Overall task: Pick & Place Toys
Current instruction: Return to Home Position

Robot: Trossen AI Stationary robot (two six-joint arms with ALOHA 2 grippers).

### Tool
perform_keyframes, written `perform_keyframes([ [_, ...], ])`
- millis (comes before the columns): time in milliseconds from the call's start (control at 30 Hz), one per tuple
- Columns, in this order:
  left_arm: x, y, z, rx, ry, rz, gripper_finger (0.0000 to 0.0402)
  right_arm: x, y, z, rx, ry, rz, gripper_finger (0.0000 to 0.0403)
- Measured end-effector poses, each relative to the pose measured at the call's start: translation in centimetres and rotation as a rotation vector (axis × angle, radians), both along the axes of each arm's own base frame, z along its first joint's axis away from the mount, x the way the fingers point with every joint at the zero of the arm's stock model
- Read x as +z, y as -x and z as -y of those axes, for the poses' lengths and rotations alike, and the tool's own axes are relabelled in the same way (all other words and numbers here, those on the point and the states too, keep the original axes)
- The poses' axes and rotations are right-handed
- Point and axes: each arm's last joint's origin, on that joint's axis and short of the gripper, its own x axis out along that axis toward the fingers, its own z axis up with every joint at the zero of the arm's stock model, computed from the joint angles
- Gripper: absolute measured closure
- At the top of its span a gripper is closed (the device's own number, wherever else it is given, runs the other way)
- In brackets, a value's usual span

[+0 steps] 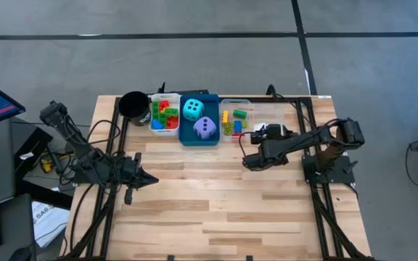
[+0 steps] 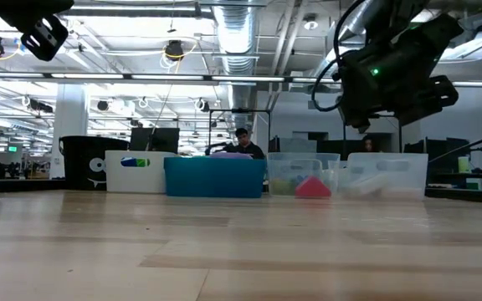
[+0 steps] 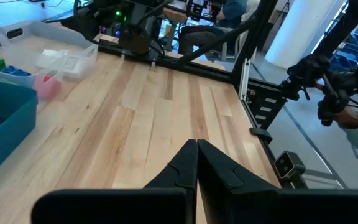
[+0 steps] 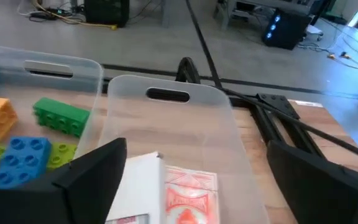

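A: State of the left gripper (image 3: 196, 146)?
B: Fingers pressed together, over the left of the table (image 1: 216, 210).
A: And the right gripper (image 4: 196, 146)?
B: We note fingers wide apart above the clear tray (image 4: 166, 93) holding cards (image 4: 188, 196); dice (image 1: 192, 109) sit in the blue tray (image 1: 198, 143).

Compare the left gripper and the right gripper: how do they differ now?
The left gripper has its fingers shut together; the right gripper holds them wide apart. The left gripper faces plain table; the right gripper faces a clear tray holding cards. Both hold nothing.
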Motion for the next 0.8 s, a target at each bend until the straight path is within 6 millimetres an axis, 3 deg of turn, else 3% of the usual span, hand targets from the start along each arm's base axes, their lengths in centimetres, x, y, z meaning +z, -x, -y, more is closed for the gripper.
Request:
perform_keyframes([
  [133, 0.0, 0.0, 0.0, 0.0, 0.0, 0.001, 0.0402, 0.2, -1.0, -1.6, 0.082, -0.013, 0.053, 0.0016],
  [233, 0.0, 0.0, 0.0, 0.012, -0.002, 0.003, 0.0402, 0.5, -2.9, -4.5, 0.266, -0.053, 0.088, 0.0016],
  [333, 0.0, 0.0, -0.1, 0.022, -0.003, 0.007, 0.0402, 1.0, -5.3, -8.8, 0.566, -0.125, 0.087, 0.0018],
  [467, 0.1, 0.0, -0.1, 0.022, -0.002, 0.008, 0.0402, 2.3, -7.2, -15.7, 1.162, -0.292, 0.098, 0.0019],
  [600, 0.1, 0.0, 0.0, 0.02, 0.0, 0.009, 0.0402, 4.5, -7.0, -20.4, 1.492, -0.312, 0.315, 0.0019],
  [800, 0.1, 0.0, 0.0, 0.019, 0.003, 0.01, 0.0402, 5.8, -5.2, -23.8, 1.609, -0.177, 0.377, 0.0019],
])
